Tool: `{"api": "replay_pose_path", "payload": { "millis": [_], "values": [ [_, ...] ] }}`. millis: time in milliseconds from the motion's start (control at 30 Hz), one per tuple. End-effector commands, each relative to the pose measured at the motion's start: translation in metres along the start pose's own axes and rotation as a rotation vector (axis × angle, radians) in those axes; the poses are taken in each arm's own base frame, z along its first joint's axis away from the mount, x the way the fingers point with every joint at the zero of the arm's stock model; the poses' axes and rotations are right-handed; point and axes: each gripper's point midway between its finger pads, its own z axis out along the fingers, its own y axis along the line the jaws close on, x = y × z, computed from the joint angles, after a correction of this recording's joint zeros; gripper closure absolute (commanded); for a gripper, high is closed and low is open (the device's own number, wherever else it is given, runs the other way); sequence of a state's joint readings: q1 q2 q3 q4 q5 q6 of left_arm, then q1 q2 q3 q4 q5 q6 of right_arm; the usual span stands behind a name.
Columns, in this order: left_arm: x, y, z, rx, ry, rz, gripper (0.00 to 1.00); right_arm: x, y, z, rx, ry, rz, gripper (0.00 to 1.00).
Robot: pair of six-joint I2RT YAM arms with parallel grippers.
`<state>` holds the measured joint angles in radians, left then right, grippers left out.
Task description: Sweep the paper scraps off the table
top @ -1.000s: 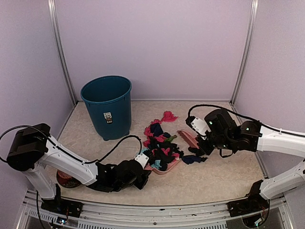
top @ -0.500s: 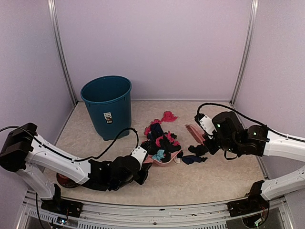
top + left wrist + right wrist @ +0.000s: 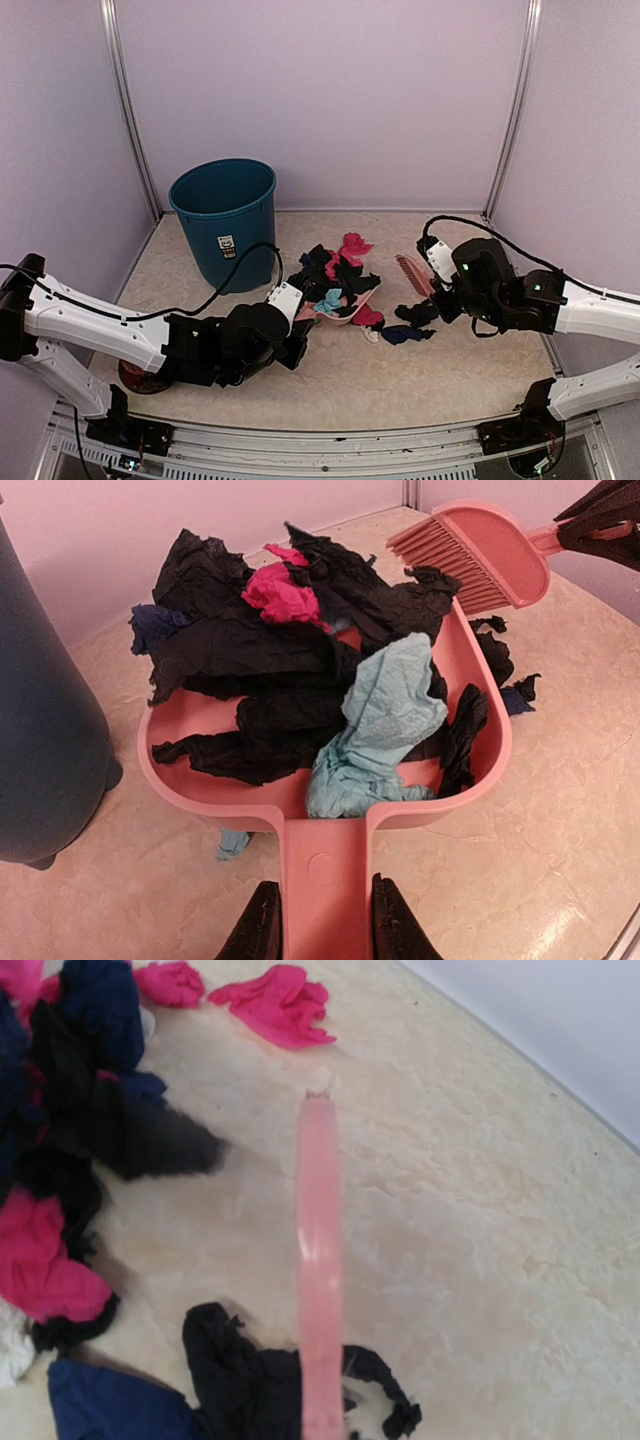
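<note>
My left gripper [image 3: 293, 338] is shut on the handle [image 3: 325, 880] of the pink dustpan [image 3: 345, 303], its fingertips [image 3: 262, 932] on both sides of it. The pan [image 3: 170, 742] sits just above the table [image 3: 430, 370], heaped with black, magenta and teal paper scraps [image 3: 385, 715]. My right gripper [image 3: 440, 290] is shut on the pink brush [image 3: 410, 272], held off the table right of the pan; the brush also shows in the left wrist view [image 3: 470, 555]. Loose scraps lie on the table: magenta [image 3: 352, 243], magenta [image 3: 368, 316], dark blue [image 3: 405, 333], black [image 3: 250, 1380].
A teal waste bin [image 3: 225, 220] stands at the back left. A round red object is partly hidden under my left arm at the front left. Lilac walls and a metal frame edge the table.
My left gripper has drawn the loaded dustpan up. Some scraps stayed on the table. My right gripper has moved the brush slightly right and back.
</note>
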<state>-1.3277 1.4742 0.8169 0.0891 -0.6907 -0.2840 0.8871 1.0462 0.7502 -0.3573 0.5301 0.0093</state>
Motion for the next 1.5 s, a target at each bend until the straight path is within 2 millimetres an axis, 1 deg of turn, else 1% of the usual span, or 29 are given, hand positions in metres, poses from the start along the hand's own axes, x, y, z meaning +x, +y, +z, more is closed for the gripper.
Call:
{"api": "replay_pose_path", "payload": {
  "millis": [0,167,400,633,800,967,1100,1300,1467],
  "values": [
    [-0.023,0.011,-0.011,-0.039,-0.003,-0.004,1.0,-0.011,-0.01,-0.003,0.022,-0.061,0.069,1.0],
    [-0.043,0.018,-0.023,-0.035,-0.01,-0.017,1.0,-0.008,-0.006,0.004,0.01,-0.054,0.065,1.0],
    [-0.08,0.041,-0.044,-0.042,-0.028,-0.051,1.0,-0.015,-0.002,0.008,-0.008,-0.074,0.062,1.0],
    [-0.116,0.076,-0.062,-0.068,-0.055,-0.102,1.0,-0.02,0.0,0.012,-0.016,-0.089,0.062,1.0],
    [-0.136,0.103,-0.07,-0.078,-0.061,-0.152,1.0,-0.024,0.001,0.014,-0.022,-0.1,0.065,1.0],
    [-0.15,0.119,-0.071,-0.023,-0.071,-0.239,1.0,-0.024,0.004,0.018,-0.029,-0.092,0.061,1.0],
    [-0.163,0.123,-0.074,0.048,-0.1,-0.322,1.0,-0.023,0.007,0.021,-0.038,-0.092,0.064,1.0],
    [-0.175,0.145,-0.079,0.077,-0.139,-0.444,1.0,-0.022,0.011,0.024,-0.051,-0.085,0.069,1.0],
    [-0.179,0.17,-0.078,0.071,-0.159,-0.538,1.0,-0.022,0.013,0.027,-0.055,-0.079,0.073,1.0]
  ]
}}
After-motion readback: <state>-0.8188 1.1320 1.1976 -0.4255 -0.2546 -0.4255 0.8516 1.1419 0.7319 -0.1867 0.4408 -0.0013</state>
